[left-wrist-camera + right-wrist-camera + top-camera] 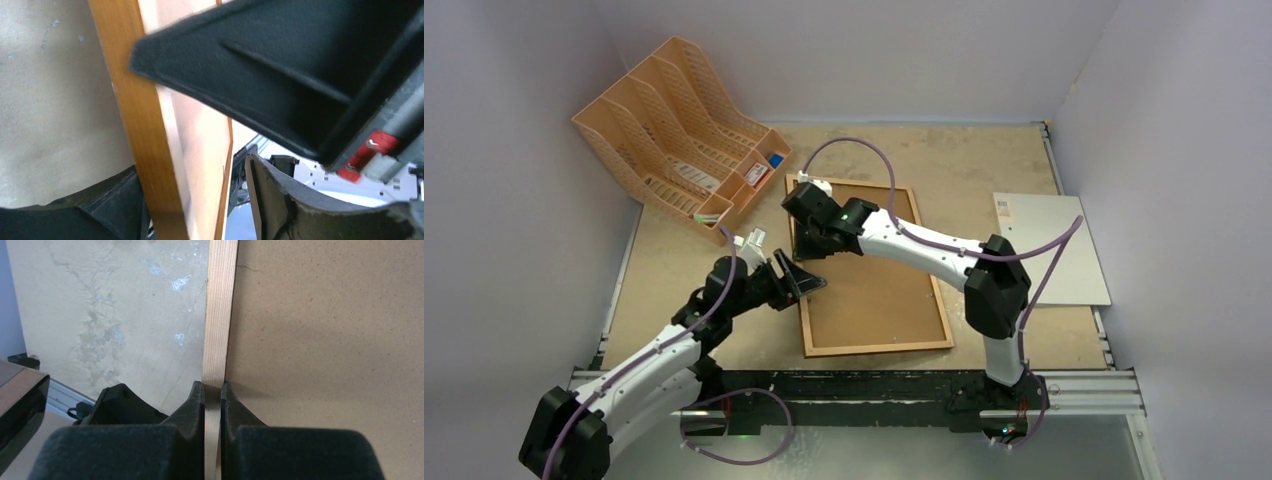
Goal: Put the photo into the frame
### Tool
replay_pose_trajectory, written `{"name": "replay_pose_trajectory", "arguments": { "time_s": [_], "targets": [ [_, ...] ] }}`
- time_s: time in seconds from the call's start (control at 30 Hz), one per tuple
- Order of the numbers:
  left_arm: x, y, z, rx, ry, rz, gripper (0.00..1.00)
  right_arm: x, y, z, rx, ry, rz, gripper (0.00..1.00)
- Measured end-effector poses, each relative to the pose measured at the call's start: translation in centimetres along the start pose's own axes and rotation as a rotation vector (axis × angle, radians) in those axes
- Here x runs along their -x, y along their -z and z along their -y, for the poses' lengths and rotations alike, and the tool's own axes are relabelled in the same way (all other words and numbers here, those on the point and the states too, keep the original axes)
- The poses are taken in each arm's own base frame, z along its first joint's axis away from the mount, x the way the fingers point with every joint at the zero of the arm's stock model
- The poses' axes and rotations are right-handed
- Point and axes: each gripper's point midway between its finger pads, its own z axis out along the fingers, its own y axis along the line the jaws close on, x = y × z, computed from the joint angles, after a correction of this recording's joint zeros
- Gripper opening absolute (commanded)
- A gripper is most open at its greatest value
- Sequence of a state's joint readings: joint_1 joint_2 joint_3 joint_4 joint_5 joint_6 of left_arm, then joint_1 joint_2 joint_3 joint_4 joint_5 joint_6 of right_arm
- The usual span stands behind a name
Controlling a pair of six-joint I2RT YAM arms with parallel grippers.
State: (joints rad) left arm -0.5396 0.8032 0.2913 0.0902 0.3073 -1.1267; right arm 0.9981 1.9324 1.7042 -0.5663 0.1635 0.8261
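Observation:
The frame (802, 300) is tilted at the table's middle, its left edge held up, back side up, with a brown fibreboard backing panel (869, 275) inside its moulding. The photo is not in view. My right gripper (809, 243) is shut on the frame's left moulding (220, 315) near the middle of its length, one finger on each side of the pale strip. My left gripper (811, 284) is open at the same left edge, nearer to me. In the left wrist view the brown moulding (135, 130) runs between its spread fingers (280, 70).
An orange-tan plastic file rack (679, 125) stands at the far left, holding a few small items. A stiff pale grey-white sheet with a small sticker (1049, 245) lies at the right. A metal rail (874, 385) runs along the near edge.

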Motion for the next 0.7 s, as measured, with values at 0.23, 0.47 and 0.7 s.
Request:
{"name": "replay_pose_trajectory", "arguments": {
  "time_s": [0.23,0.47,0.7],
  "targets": [
    [-0.1,0.4,1.7,-0.100,0.076,0.001,0.25,0.5,1.2,-0.3,0.046,-0.010,-0.013,0.00],
    [0.0,-0.1,1.6,-0.102,0.110,-0.007,0.00,0.9,1.5,0.1,0.045,-0.013,-0.011,0.32],
    [1.0,0.1,3.1,-0.014,0.046,-0.045,0.00,2.9,2.8,-0.2,0.053,0.023,0.057,0.51]
  ]
}}
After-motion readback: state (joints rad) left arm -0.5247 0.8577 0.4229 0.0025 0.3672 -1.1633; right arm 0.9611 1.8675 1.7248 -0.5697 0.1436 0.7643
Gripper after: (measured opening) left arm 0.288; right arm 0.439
